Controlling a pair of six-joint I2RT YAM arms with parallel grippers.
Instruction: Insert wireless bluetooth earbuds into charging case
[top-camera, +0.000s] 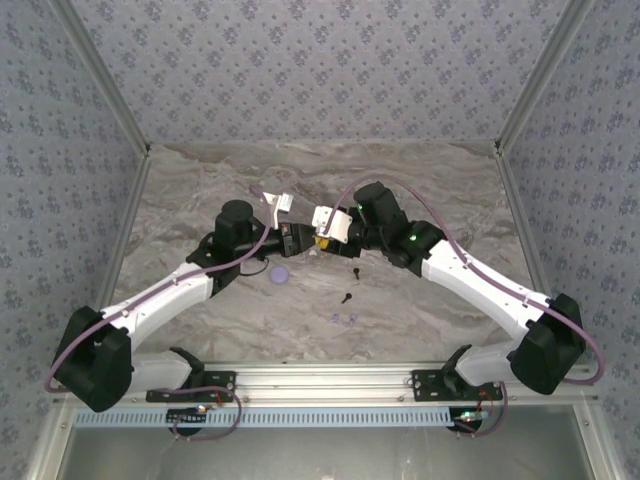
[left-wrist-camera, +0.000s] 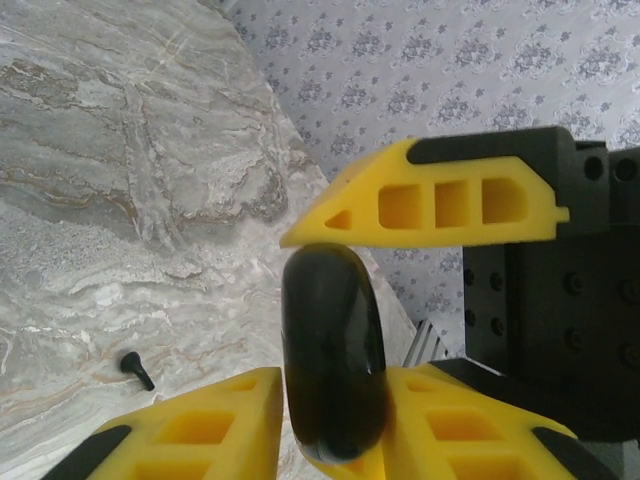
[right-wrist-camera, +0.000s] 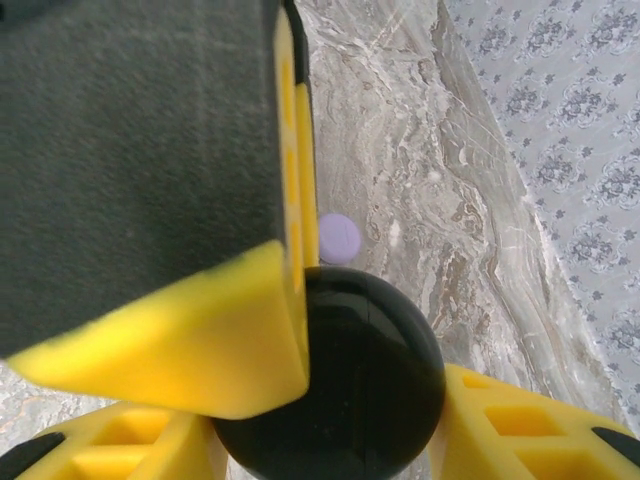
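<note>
The left gripper (left-wrist-camera: 335, 385) and the right gripper (right-wrist-camera: 330, 425) met over mid-table, both clamped on the black case (right-wrist-camera: 370, 380).
The left gripper pinched the case narrowly across its thickness, edge-on between yellow fingers, and the right gripper spanned its wider round face. The earbuds lay loose on the marble table (top-camera: 450, 190), touching neither claw. One black earbud (top-camera: 355, 272) was just on the near side of the grippers and a second black earbud (top-camera: 346, 297) nearer the bases, with the lilac earbuds (top-camera: 343, 318) nearest. A lilac case (top-camera: 279, 273) lay beside the left arm.
</note>
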